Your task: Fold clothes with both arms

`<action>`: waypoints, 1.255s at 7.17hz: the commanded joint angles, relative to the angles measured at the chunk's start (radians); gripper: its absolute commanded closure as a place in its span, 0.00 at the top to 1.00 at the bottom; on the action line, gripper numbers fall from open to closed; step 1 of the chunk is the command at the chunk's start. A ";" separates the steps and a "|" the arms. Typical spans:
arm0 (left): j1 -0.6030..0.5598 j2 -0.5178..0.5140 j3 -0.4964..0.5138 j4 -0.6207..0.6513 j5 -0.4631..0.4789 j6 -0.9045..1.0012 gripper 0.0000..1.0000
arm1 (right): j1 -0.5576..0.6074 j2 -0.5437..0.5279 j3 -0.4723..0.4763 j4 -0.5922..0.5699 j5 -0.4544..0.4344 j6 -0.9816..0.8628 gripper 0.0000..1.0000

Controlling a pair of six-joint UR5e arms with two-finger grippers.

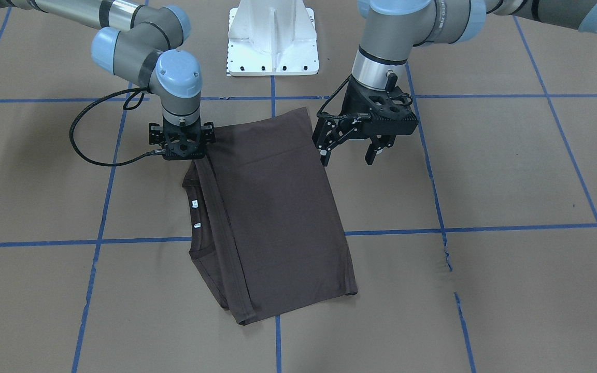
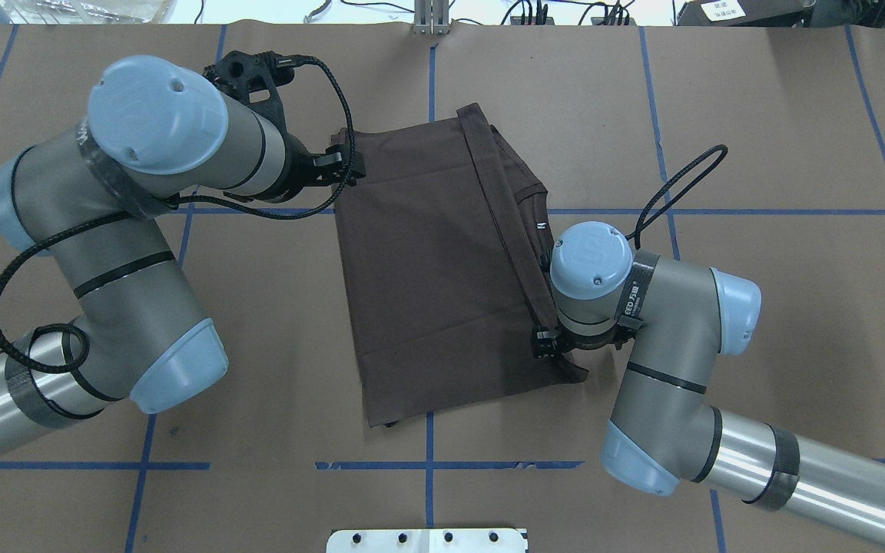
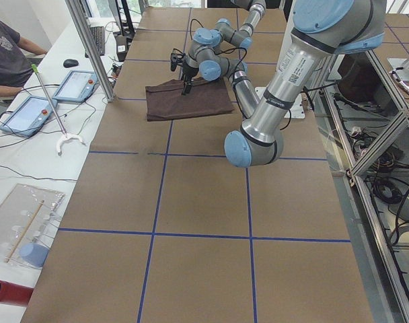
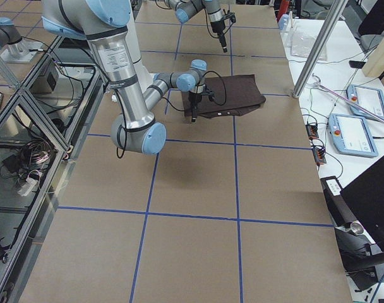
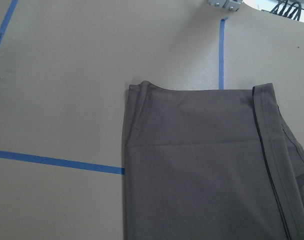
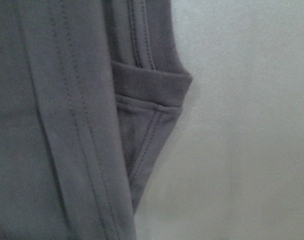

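One folded T-shirt (image 1: pixel 278 207) on the table (image 1: pixel 485 290)

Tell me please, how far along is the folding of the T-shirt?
Done: the T-shirt lies flat, folded into a rough rectangle, hem over the collar side. In hand: the right gripper points down at one corner, its jaws hidden; the left gripper hangs open beside the neighbouring corner, holding nothing. Left: probably another fold, since the collar edge sticks out.

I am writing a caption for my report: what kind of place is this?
Probably a robotics lab: the left arm and right arm work over a table marked with blue tape lines, and control tablets lie beside a seated person.
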 commanded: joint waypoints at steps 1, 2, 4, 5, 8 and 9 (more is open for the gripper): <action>0.000 0.000 0.000 -0.002 0.000 0.000 1.00 | 0.027 -0.008 -0.004 0.002 -0.007 -0.023 1.00; 0.000 0.000 0.000 0.000 0.000 -0.001 1.00 | 0.041 -0.008 -0.005 0.002 -0.004 -0.025 1.00; 0.000 0.000 0.000 0.000 0.000 -0.003 1.00 | 0.078 -0.008 -0.007 -0.001 0.002 -0.068 1.00; 0.002 -0.003 0.000 0.000 0.000 -0.014 1.00 | 0.091 -0.008 -0.012 -0.003 0.002 -0.087 1.00; 0.008 -0.008 -0.001 0.001 0.000 -0.034 1.00 | 0.166 -0.051 -0.025 0.002 -0.003 -0.224 1.00; 0.008 -0.009 -0.006 0.003 -0.001 -0.040 1.00 | 0.202 -0.040 -0.025 0.002 0.014 -0.244 1.00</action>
